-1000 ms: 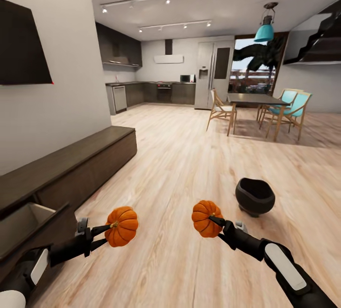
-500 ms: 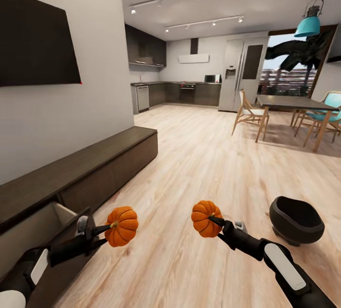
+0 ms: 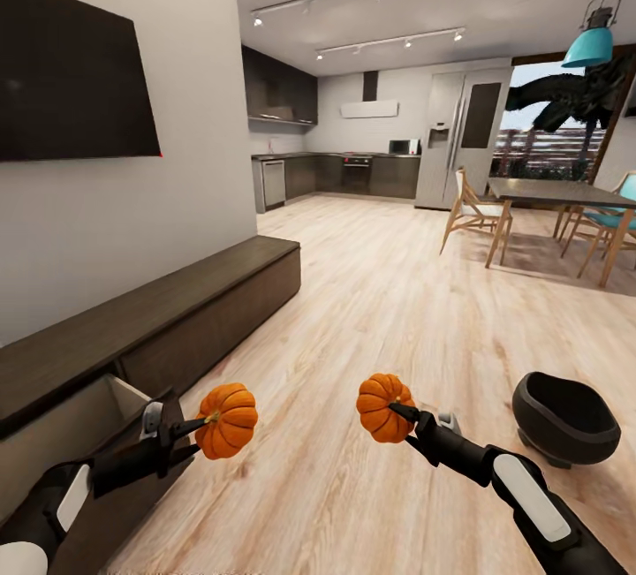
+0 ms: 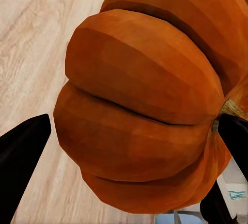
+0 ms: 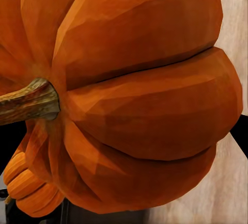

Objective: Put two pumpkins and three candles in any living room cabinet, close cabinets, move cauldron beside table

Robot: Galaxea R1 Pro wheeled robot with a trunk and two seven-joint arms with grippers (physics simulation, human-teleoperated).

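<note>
pumpkins (image 3: 227, 420) orange, ribbed | cauldron (image 3: 565, 418) matte blk | cabinet (image 3: 168, 319) dk brown | floor (image 3: 389, 310) lt wood grain

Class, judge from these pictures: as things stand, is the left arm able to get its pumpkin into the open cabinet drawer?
Probably yes. The left gripper holds its pumpkin right beside the open drawer of the cabinet, and nothing lies between them; a short swing leftward looks enough.

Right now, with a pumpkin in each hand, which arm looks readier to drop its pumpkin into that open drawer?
Probably the left: its gripper holds a pumpkin beside the open drawer, while the right gripper and its pumpkin hang farther away.
</note>
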